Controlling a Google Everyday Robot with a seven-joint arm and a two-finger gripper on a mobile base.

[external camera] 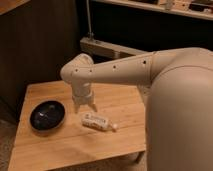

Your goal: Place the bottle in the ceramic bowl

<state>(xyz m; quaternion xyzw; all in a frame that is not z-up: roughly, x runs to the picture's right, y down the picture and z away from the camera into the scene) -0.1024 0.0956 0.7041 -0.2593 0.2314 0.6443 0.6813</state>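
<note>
- Lower right, nearest: bulky off-white robot arm point(180, 100), reaching left over the surface.
- Low light-wood plank table point(60, 145) filling the lower left.
- Lying flat near frame centre: small clear-whitish plastic bottle point(97, 121), white cap toward the right.
- Left of it, apart: round glossy black ceramic bowl point(47, 115).
- Just behind the bottle's left end: white two-finger gripper point(85, 106), pointing down, fingers spread, pinching nothing.
- Behind: dark wooden panelling point(35, 45) upper left, pale shelf point(150, 7) along the top.

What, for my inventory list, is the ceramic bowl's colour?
Glossy black, in the camera view. The ceramic bowl sits on the table; the open hand hangs nearby.
</note>
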